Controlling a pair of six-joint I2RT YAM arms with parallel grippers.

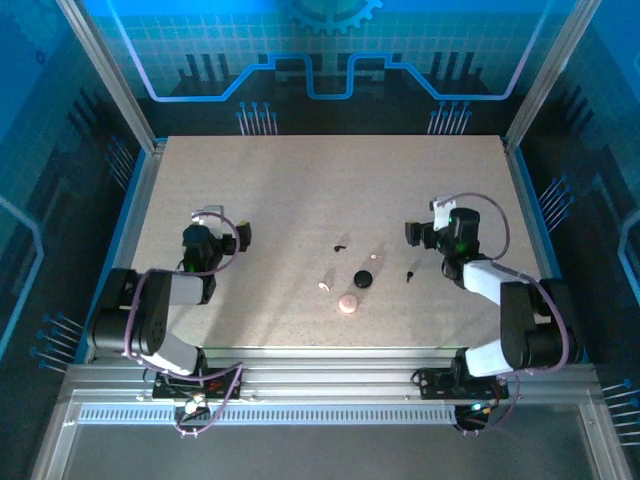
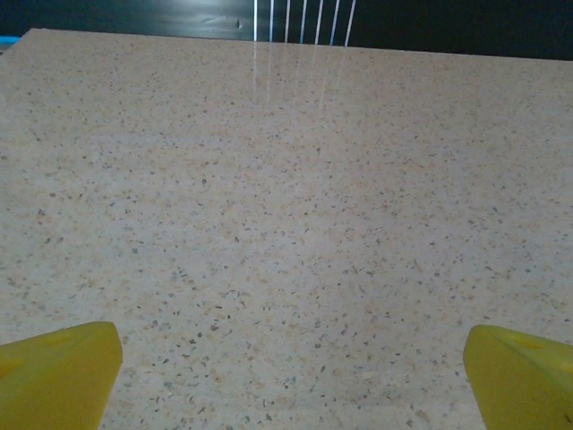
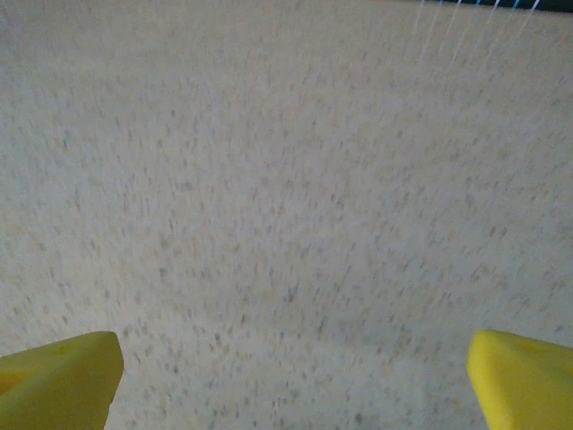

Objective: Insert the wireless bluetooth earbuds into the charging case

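Near the middle of the table in the top view lie a round black charging case (image 1: 362, 278) and a round pink charging case (image 1: 347, 303). Around them are tiny earbuds: a black one (image 1: 341, 244) behind, another black one (image 1: 410, 274) to the right, a pale one (image 1: 376, 257) and another pale one (image 1: 323, 286) to the left. My left gripper (image 1: 228, 224) hovers open well left of them, my right gripper (image 1: 425, 219) open just behind and right. In the wrist views the left gripper (image 2: 291, 358) and the right gripper (image 3: 295, 367) have nothing but bare tabletop between their yellow fingertips (image 2: 63, 363).
The speckled beige table (image 1: 300, 180) is bordered by a blue-lit frame, with metal posts at the back corners (image 1: 520, 130). The right wrist view is blurred by motion.
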